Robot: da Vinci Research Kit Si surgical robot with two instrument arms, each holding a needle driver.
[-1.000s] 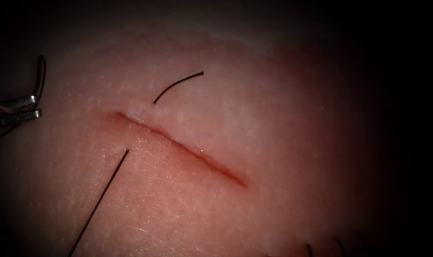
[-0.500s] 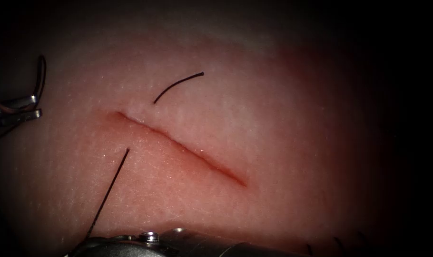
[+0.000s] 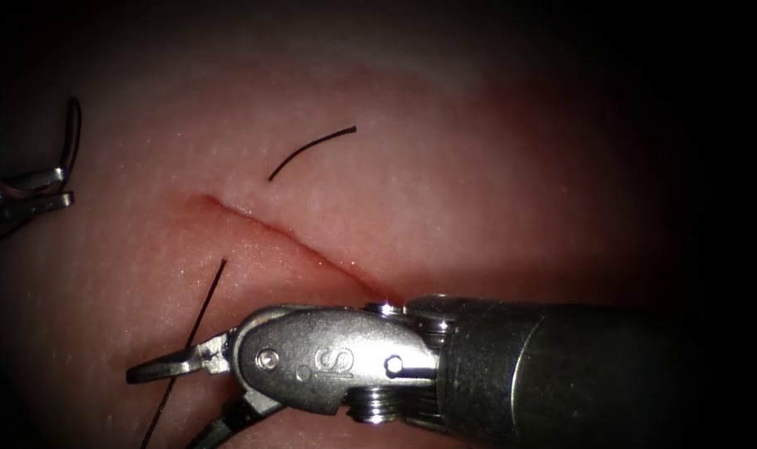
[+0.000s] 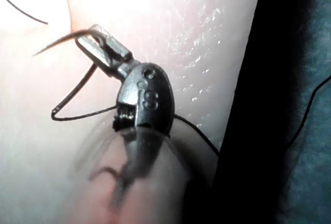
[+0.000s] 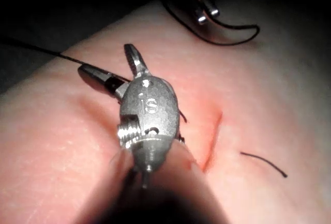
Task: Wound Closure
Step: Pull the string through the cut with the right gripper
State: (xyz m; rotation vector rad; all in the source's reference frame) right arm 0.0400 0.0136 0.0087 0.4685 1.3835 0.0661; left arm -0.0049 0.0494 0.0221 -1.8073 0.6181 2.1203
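Steel needle (image 3: 69, 137) sat gripped near one end in my left end effector (image 3: 50, 189), off the tissue (image 3: 478, 191), well left of the cut (image 3: 287, 237). My right end effector (image 3: 175, 395) gaped empty astride the thread (image 3: 197, 320).

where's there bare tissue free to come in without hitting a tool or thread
Free: the tissue right of the cut, above the right tool's shaft, past the short thread end.

Crowded: below the cut, where the right tool has its jaws open astride the long thread, holding nothing. Also the far left, where the left tool grips the needle, which is out of the tissue.
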